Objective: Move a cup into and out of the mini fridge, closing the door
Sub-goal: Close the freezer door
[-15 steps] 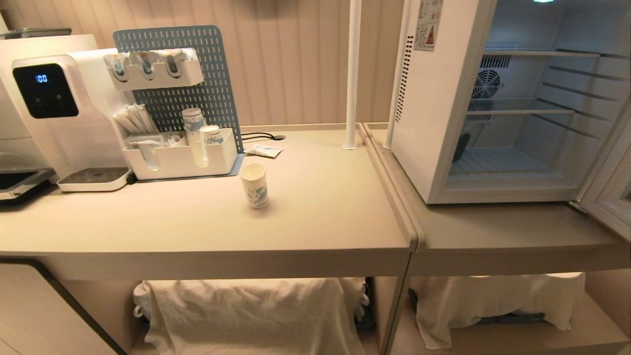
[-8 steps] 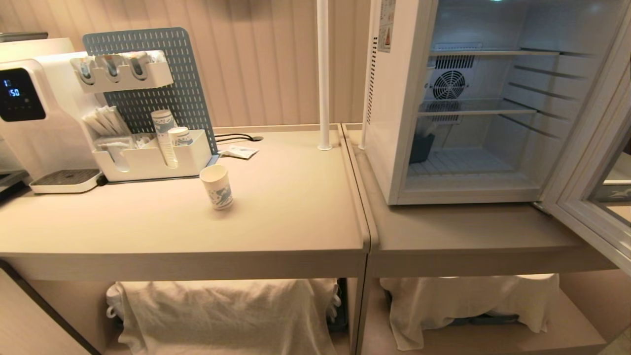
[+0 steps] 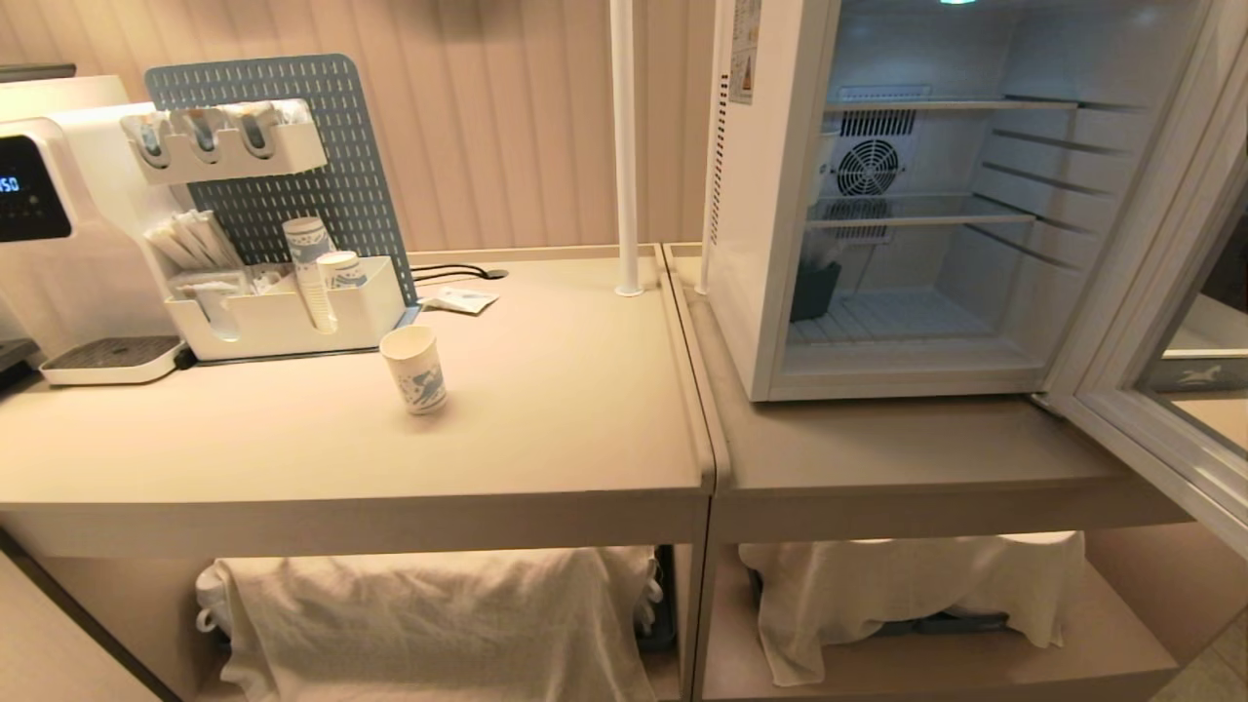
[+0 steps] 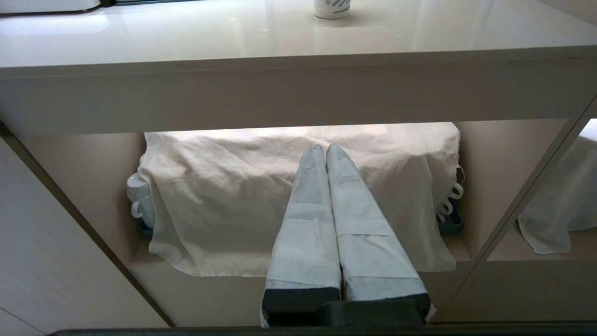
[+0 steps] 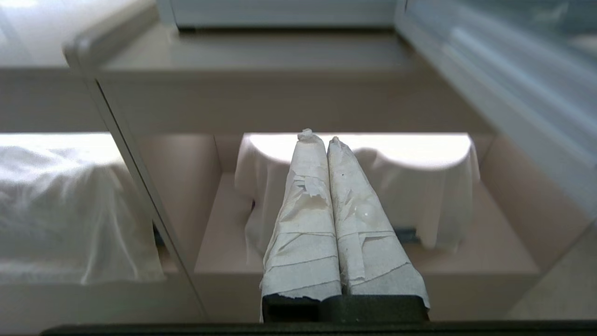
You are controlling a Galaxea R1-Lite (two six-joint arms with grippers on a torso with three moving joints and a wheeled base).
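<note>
We are looking down on a long beige counter [image 3: 546, 429], and there stands the small white paper cup with its blue printed pattern [image 3: 414, 370], upright and alone, just in front of a white organiser tray [image 3: 292, 317] that holds a tall stack of like-patterned cups [image 3: 306, 259]. Behind that tray rises a grey-blue pegboard [image 3: 292, 166], and at the far left sits a white drink machine with a black screen [image 3: 39, 205]. Over on the right, the white boxy mini fridge [image 3: 770, 224] stands on the neighbouring counter section, well apart from the cup, and we can see right into it: two clear shelves bare, a dark container at the bottom left, the round rear fan [image 3: 867, 167] in plain sight. Its door, a dark glass pane in a wide pale frame [image 3: 1160, 370], hangs wide open at the right edge. Neither arm shows from the head. From the left wrist we see our left gripper [image 4: 325, 148] low, below the counter's edge, its tape-wrapped fingers pressed together on nothing, pointing at a white cloth draped over the lower shelf [image 4: 298, 196]; the cup's base [image 4: 331, 8] peeks in above. Our right gripper [image 5: 317, 138] is likewise low, fingers together and empty, facing the other cloth-covered shelf [image 5: 419, 186] beneath the fridge's counter.
</note>
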